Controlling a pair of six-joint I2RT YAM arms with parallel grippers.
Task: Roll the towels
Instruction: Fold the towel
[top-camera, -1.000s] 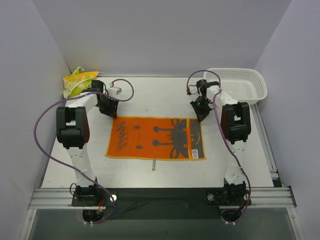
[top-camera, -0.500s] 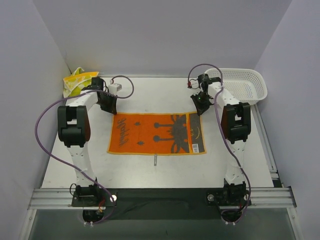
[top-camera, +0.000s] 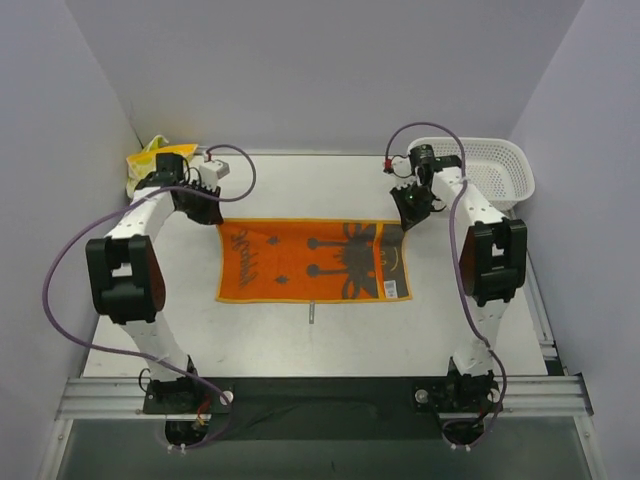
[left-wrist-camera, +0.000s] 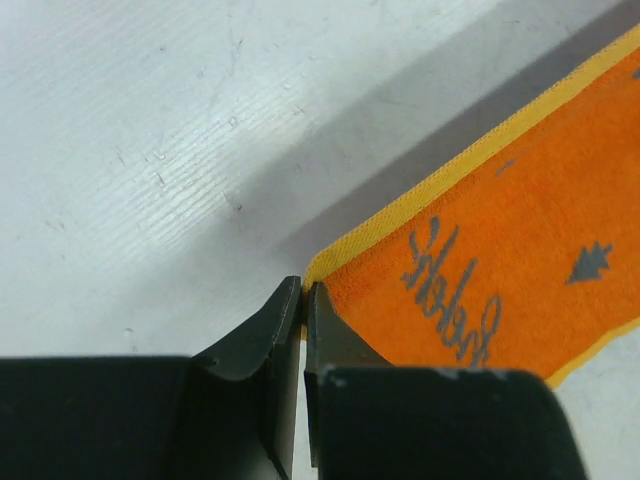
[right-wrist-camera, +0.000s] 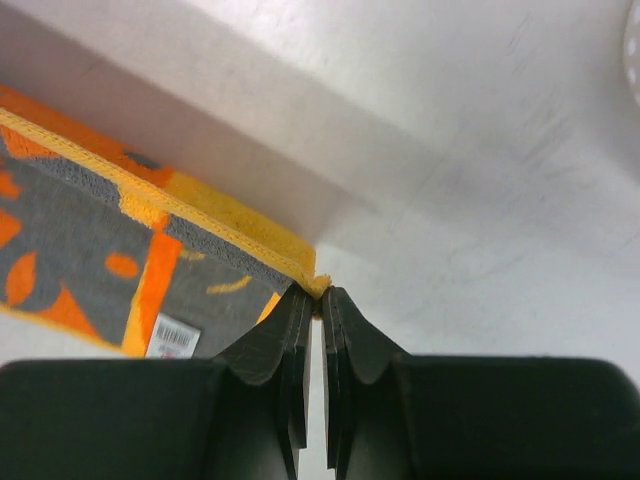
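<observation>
The orange towel (top-camera: 310, 262) with a grey pattern lies spread on the table, its far edge lifted. My left gripper (top-camera: 212, 212) is shut on its far left corner, seen in the left wrist view (left-wrist-camera: 303, 292) pinching the yellow hem of the orange towel (left-wrist-camera: 520, 260). My right gripper (top-camera: 408, 217) is shut on the far right corner; the right wrist view shows its tips (right-wrist-camera: 318, 295) pinching the hem of the towel (right-wrist-camera: 110, 240). The pale yellow towel (top-camera: 150, 165) with green prints lies bunched at the far left corner of the table.
A white mesh basket (top-camera: 480, 170) stands at the far right. A small grey strip (top-camera: 311, 314) lies on the table just in front of the towel. Grey walls close in the table on three sides.
Both grippers have moved away from me and outward with the towel's far corners, dragging the orange towel toward the back of the table and pulling it taut.
</observation>
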